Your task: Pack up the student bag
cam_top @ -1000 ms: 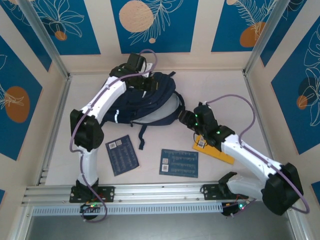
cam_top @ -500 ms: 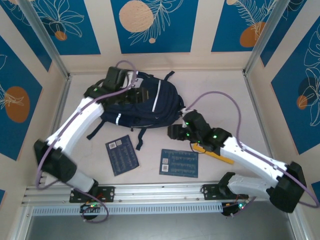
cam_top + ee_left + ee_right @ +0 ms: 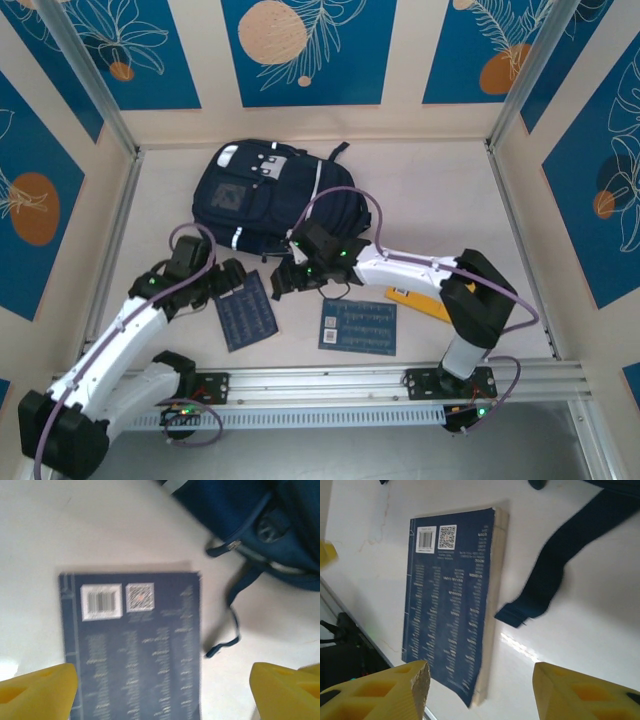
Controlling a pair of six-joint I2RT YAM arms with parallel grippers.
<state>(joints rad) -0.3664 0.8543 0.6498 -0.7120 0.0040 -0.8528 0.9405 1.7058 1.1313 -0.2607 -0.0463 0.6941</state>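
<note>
My left gripper (image 3: 228,278) has come off the large navy striped fabric backpack (image 3: 270,195) and swung to its near side, jaws wide and empty above the dark blue paperback book (image 3: 245,310). My right gripper (image 3: 283,280) has joined it there, parted and empty. The bag now lies flat, so I reckon the book goes in next.

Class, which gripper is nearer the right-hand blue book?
Right. The right gripper hangs just beyond and left of the book; the left gripper is farther left, at the other book.

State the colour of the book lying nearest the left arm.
Dark navy blue book with white barcode and QR labels; clearest in the left wrist view.
</note>
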